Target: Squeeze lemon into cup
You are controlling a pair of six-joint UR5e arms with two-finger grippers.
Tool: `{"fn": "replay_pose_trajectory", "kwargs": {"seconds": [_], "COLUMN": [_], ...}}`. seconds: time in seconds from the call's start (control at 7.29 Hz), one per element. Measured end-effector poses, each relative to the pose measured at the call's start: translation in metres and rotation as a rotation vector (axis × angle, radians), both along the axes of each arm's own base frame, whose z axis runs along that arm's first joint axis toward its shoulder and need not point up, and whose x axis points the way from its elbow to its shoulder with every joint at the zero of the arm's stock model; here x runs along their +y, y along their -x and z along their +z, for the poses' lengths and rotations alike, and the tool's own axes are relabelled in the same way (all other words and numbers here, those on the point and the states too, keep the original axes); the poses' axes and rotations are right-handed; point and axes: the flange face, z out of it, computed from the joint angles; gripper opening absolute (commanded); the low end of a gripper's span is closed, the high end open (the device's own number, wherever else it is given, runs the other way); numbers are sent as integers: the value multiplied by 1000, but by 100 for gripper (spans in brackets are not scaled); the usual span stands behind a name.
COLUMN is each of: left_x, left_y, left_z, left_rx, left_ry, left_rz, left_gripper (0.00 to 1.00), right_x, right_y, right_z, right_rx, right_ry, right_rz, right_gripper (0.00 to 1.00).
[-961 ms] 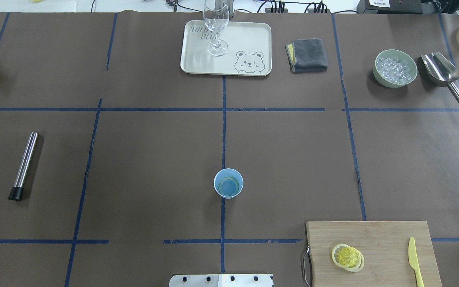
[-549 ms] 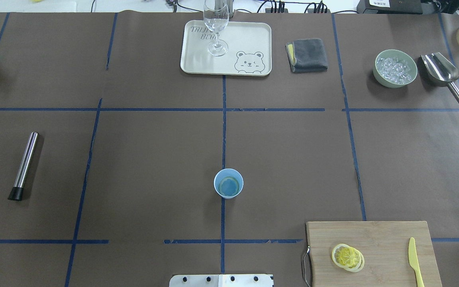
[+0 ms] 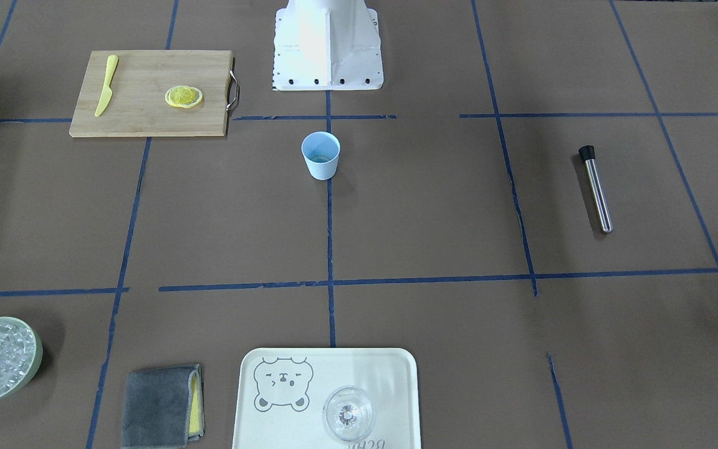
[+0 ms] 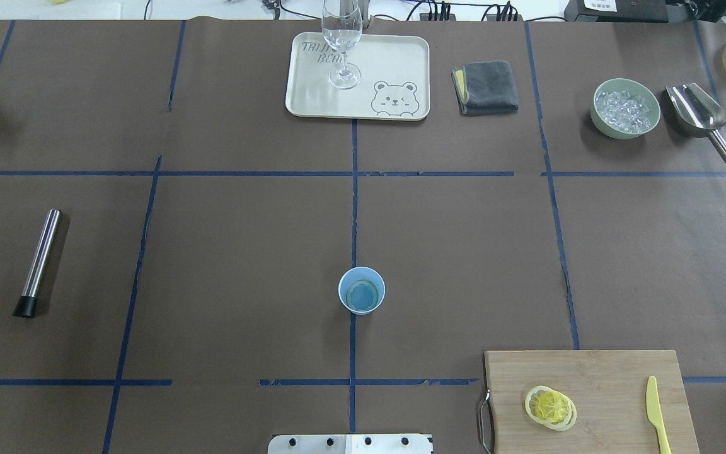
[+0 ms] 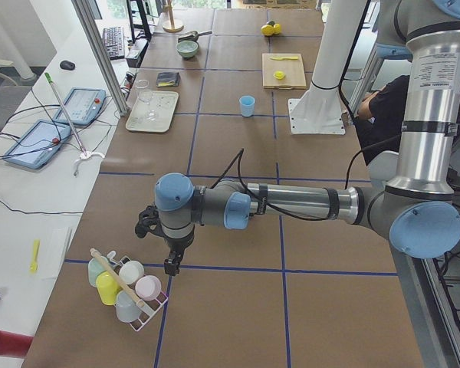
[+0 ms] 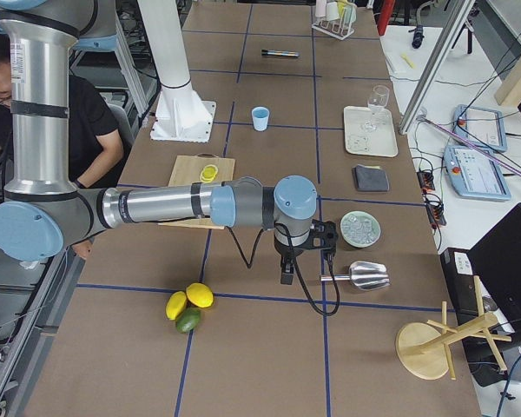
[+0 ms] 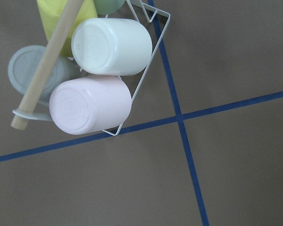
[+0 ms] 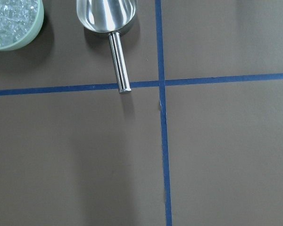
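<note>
On the wooden cutting board (image 4: 602, 372) at the robot's right lies the lemon (image 4: 550, 408), cut face up, well apart from the yellow knife (image 4: 657, 413) on the same board. The cup (image 3: 321, 169) stands upright near the middle of the worktop (image 4: 243, 252), a darker ring at its bottom; what that is I cannot tell. Across the worktop a clear glass (image 4: 341, 38) stands on a cream tray (image 4: 394, 63), and a pale green bowl (image 3: 37, 365) holds ice, a metal scoop (image 4: 694, 108) just beside it. The left fingers (image 5: 170, 265) hang above a wire rack (image 7: 141, 78) of upturned cups. The right fingers (image 6: 285, 276) hover near the scoop's handle. Whether either pair is spread or clenched cannot be told.
</note>
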Motion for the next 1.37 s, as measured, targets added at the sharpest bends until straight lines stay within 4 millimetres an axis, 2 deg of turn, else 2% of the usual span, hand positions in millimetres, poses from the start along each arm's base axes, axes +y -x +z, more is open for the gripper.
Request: {"fn": "replay_pose_trajectory", "kwargs": {"seconds": [0.27,0.82,1.1,1.37], "left_x": [4,10,10,10], "left_y": [6,1,0,0], "left_z": [-1,-8,-8,-8], "left_rx": [6,82,85,86], "left_ry": [36,80,79,80], "left_rz": [-16,-53,-53,-53], "left_gripper": [100,100,100,100], "right_x": [-8,-25,-29,-29], "right_y": [1,3,2,1], "right_z": [3,18,32,34], "right_rx": [-18,-41,-38,-36], "right_ry": [8,-8,-49,-55], "right_rz": [-1,-2,9,16], "right_gripper": [100,100,100,100]}}
